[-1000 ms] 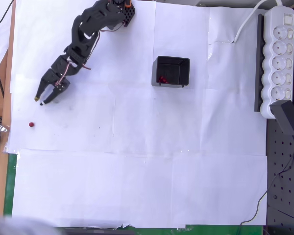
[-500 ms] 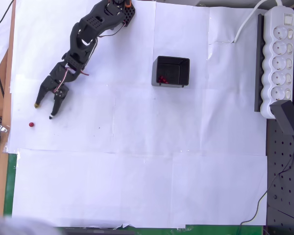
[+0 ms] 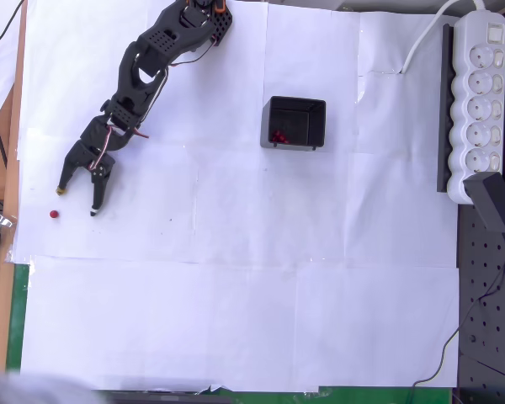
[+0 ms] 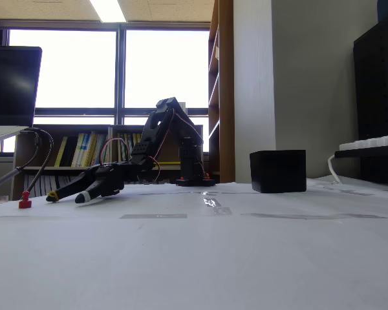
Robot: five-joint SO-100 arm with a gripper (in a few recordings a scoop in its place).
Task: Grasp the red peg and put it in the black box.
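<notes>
**Open claw low over the paper, red peg just ahead of its tips**

The black box (image 3: pixel 294 123) sits on the white paper (image 3: pixel 236 295) right of the arm in the overhead view, well apart from the gripper. Its hollow faces up, and a few small dark-red pieces lie together on its floor near the lower left corner; their exact number is hard to tell. In the fixed view the black box (image 4: pixel 278 171) shows as a dark block with its inside hidden.

The black arm (image 3: pixel 147 63) stretches from its base at the top edge down toward the left side of the sheet. The gripper (image 3: pixel 77 200) has its fingers spread wide in a V, one tip with a yellowish end toward the left, the other with a pale tip lower and to the right. Nothing is between the fingers. In the fixed view the gripper (image 4: pixel 66 197) lies nearly level, its tips close to the table surface; whether they touch it cannot be told.

The red peg (image 3: pixel 54 214) stands on the paper just below the left fingertip, apart from both fingers and outside the gap between them. In the fixed view the red peg (image 4: pixel 25 201) stands upright just left of the tips.

A white power strip (image 3: pixel 480 101) lies along the right edge, with a black adapter (image 3: pixel 497 204) at its lower end.
</notes>
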